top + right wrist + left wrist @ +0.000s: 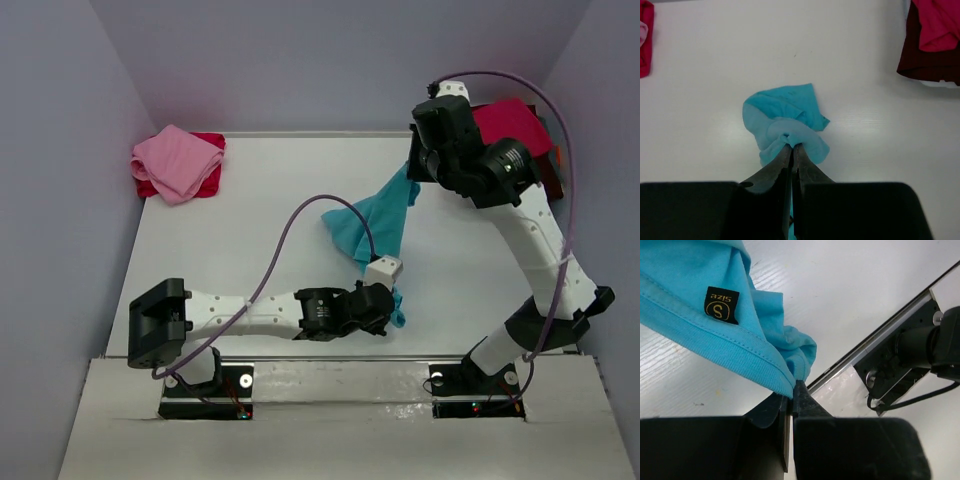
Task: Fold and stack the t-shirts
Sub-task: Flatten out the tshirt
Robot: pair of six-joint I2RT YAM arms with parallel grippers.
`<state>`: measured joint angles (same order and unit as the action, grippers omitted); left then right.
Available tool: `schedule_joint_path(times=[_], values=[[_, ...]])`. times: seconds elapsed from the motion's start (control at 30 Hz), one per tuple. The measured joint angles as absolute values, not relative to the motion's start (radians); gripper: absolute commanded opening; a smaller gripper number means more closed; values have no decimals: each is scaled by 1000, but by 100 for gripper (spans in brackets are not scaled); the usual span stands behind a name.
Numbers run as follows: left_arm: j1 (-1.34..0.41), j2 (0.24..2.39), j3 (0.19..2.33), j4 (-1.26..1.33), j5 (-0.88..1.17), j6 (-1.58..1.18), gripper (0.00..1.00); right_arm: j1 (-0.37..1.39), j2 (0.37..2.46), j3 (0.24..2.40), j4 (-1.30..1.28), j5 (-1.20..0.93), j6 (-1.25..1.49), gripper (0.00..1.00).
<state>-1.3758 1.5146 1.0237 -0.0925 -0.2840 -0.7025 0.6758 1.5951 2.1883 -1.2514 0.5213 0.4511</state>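
**Bench contents, itemised**

1. Turquoise soft short-sleeved cloth t-shirt. It is raised and hung between the two tools over the middle right of the white bench. It runs as a slanting, bunched band from the far right down toward the near edge. A loose fold droops to the left of the band; whether that fold touches the bench cannot be told. A small black size label with a gold "S" sits just inside the ribbed, stitched edge.

2. Left tool. The jaws are pressed together on the ribbed edge of the turquoise t-shirt, at its near, lower end. The arm lies low and stretched rightward along the near edge of the bench.

3. Right tool. The jaws are pinched tight on a gathered fold of the same shirt, at its far, upper end. The cloth hangs below the fingertips in a crumpled bundle.

4. Pink soft cloth t-shirt. It is loosely folded in the far left corner and lies on top of item 5.

5. Red cloth t-shirt. It lies flat under the pink one, its edges showing around it.

6. Crimson cloth t-shirt. It sits in the far right corner, partly behind the right arm, and rests on item 7.

7. Dark maroon cloth t-shirt. It lies beneath the crimson one.
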Motion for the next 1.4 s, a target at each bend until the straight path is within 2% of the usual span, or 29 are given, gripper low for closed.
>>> schedule_joint_path(times=[0.43, 0.77, 1.03, 1.2, 1.4], values=[[-1554, 1467, 1364, -522, -587, -686, 6, 676, 1154, 1987, -1240, 747, 521, 7], [-1559, 1346, 1569, -852, -796, -766, 6, 676, 1040, 1938, -1244, 867, 572, 7], [-1632, 1216, 1595, -900, -879, -687, 6, 676, 888, 1851, -1241, 911, 604, 7], [-1676, 1240, 1623, -920, -903, -632, 6, 676, 781, 1845, -1241, 956, 620, 7], [-1753, 1304, 1663, -905, -931, -517, 6, 676, 758, 1844, -1242, 1001, 633, 7]])
